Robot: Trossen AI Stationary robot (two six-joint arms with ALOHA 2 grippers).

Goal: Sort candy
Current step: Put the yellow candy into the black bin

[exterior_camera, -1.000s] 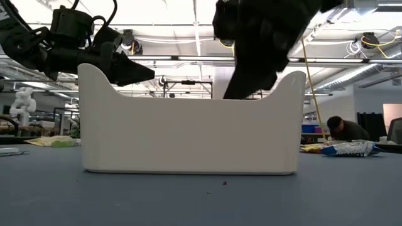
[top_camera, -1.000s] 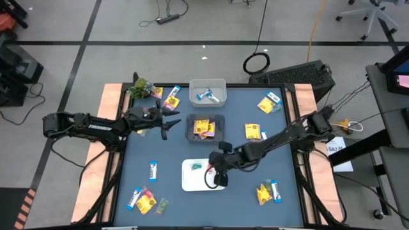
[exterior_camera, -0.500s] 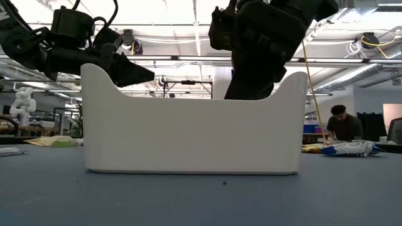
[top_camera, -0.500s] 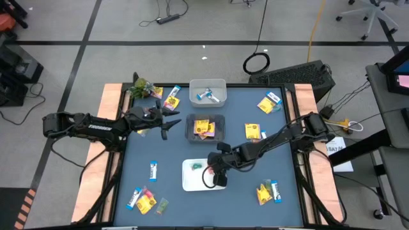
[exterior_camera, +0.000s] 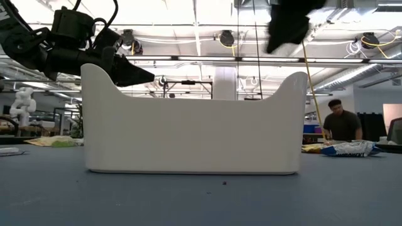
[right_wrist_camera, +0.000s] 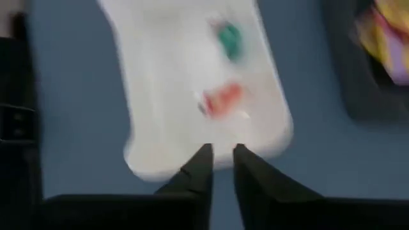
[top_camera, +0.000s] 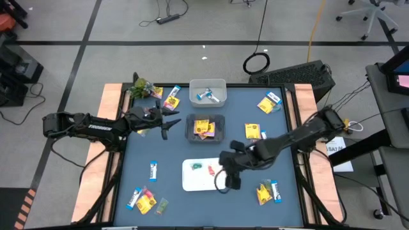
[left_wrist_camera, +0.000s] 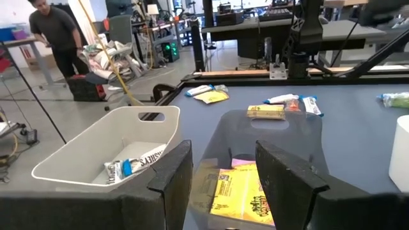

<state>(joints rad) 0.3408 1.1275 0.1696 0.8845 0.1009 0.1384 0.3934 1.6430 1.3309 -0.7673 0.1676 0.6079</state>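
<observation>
**Sorting sweets into three bins, most still loose on the desk**

Scanning from the left: at the near left corner, a cluster of candy (top_camera: 144, 200), with one blue-and-white bar (top_camera: 153, 170) lying alone just up from it. Above, the left tool (top_camera: 167, 119) hovering just beside the grey bin (top_camera: 205, 128), fingers (left_wrist_camera: 171, 176) parted and empty; yellow packets (left_wrist_camera: 239, 194) visible between them in the left wrist view. Behind that, the far white bin (top_camera: 208, 91) with blue-and-white bars in it.

At centre, the near white bin (top_camera: 195, 184), holding one green piece (top_camera: 197, 166) and one red piece (top_camera: 209, 170). Just past its right rim, the right tool (top_camera: 232, 180), fingers nearly closed with nothing between them, raised above the rim in the low view.

Further right, loose on the blue desk (top_camera: 287, 156): a yellow packet (top_camera: 253, 131) mid-desk, another pair at the far right (top_camera: 270, 103), and three pieces at the near right (top_camera: 268, 191).

Judging by looks: light, crinkly wrappers, slippery and easily crushed; probably best pinched across the short width at the middle, flat packets needing fingertips pressed close to the desk.
</observation>
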